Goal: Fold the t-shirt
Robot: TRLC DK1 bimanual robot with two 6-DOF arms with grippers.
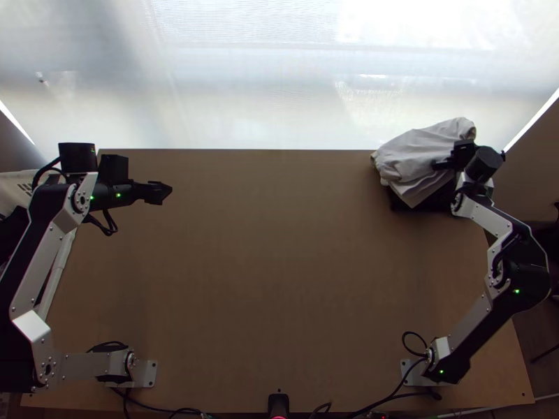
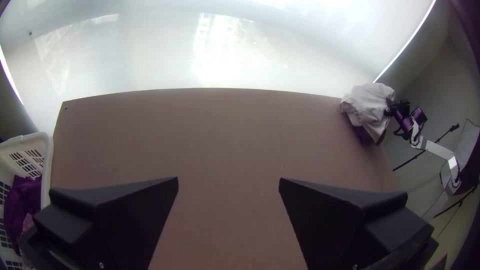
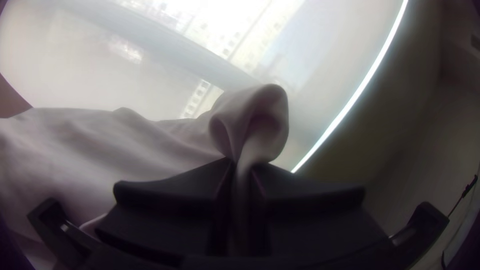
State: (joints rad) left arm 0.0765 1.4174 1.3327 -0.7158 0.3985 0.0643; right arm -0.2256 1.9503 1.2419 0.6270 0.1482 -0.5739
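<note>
Where it drapes, white t-shirt (image 1: 414, 162), bunched

Between the left arm (image 1: 42, 258) and right arm (image 1: 520, 272), the surface (image 1: 279, 279) is offering wide passage; the shirt (image 1: 412, 160), over a black object (image 1: 440, 200), is blocking the far right corner, a basket (image 2: 47, 162) flanking the left edge.

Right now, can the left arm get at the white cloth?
Probably, at a long reach: the left gripper is open, with bare tabletop between it and the white cloth. The right gripper pinches the cloth, so approach might be cramped.
</note>
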